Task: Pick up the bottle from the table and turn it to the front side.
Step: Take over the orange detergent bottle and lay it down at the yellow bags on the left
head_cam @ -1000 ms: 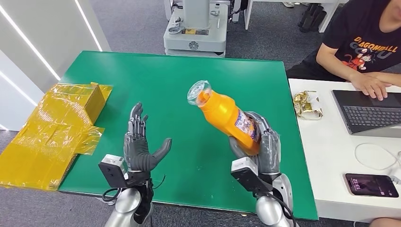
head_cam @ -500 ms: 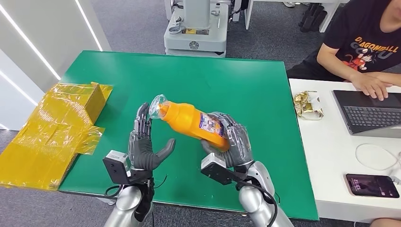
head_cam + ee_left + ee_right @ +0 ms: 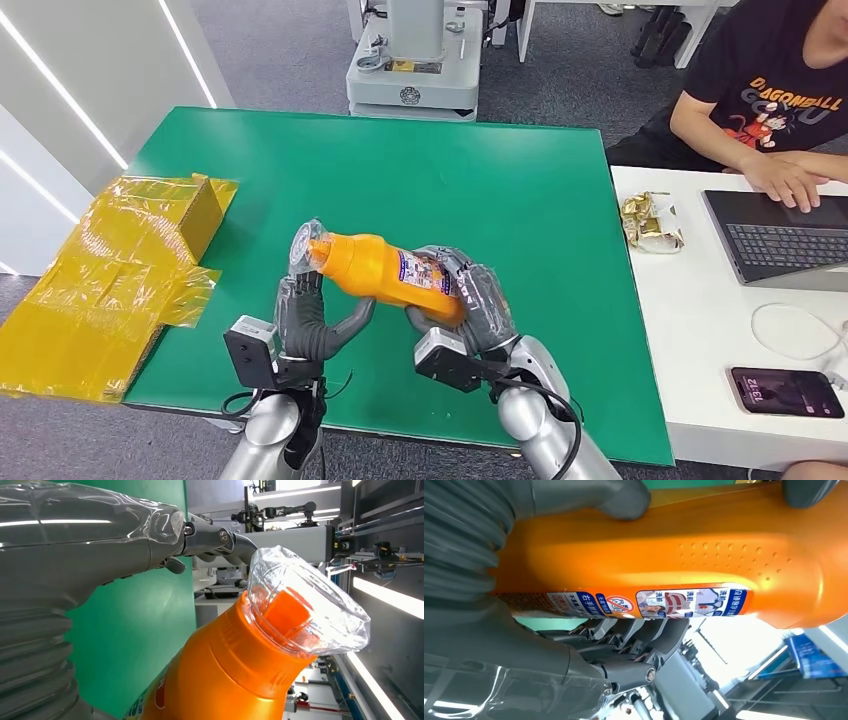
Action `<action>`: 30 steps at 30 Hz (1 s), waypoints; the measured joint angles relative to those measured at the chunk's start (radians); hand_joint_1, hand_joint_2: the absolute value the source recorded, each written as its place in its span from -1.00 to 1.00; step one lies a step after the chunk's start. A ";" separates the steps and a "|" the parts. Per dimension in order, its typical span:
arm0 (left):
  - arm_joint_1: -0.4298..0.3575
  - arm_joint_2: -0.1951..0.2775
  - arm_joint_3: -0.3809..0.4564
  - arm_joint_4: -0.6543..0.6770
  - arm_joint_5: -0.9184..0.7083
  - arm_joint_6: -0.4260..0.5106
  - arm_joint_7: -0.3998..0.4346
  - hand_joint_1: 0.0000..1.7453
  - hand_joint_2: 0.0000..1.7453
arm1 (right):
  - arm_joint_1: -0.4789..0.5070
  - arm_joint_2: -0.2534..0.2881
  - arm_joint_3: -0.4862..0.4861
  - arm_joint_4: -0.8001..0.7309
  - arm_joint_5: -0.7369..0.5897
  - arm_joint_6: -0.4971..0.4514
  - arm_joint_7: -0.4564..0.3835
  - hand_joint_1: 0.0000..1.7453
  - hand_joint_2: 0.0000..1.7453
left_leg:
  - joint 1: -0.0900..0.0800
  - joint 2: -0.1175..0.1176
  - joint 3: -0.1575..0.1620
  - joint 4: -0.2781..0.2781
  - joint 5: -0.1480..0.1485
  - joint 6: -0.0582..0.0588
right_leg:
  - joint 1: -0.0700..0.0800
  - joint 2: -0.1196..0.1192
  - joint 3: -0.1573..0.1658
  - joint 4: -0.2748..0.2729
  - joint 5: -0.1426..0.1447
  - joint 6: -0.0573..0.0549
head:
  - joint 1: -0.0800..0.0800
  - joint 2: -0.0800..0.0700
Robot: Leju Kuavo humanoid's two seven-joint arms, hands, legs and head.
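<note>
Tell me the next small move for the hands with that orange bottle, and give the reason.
Probably close the left robot hand around the neck of the orange bottle. The right robot hand grips the base end, with the bottle tilted, cap end up, above the green table. Its clear-wrapped cap sits by the left fingers, which look spread around it. A second grip would let the right hand release and regrasp.
</note>
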 joint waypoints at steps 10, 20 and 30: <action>-0.001 0.002 0.013 0.001 0.001 0.015 0.000 -1.00 1.00 | -0.081 0.034 0.030 0.136 -0.038 0.032 -0.059 1.00 1.00 | 0.000 0.000 0.000 0.000 0.001 0.000 | 0.000 0.000 0.000 0.000 0.000 0.000 | 0.000 0.000; -0.007 0.009 0.013 0.017 0.032 0.049 -0.011 -1.00 1.00 | -0.116 0.053 0.069 0.222 -0.037 0.037 -0.025 1.00 1.00 | 0.000 0.000 0.000 0.000 0.001 0.000 | 0.000 0.000 0.000 0.000 0.000 0.000 | 0.000 0.000; -0.007 0.010 0.012 0.018 0.032 0.067 -0.003 -0.48 1.00 | -0.120 0.062 0.080 0.258 -0.042 -0.009 -0.010 1.00 1.00 | 0.000 0.000 0.000 0.000 0.001 0.000 | 0.000 0.000 -0.001 0.000 0.000 0.000 | 0.000 0.000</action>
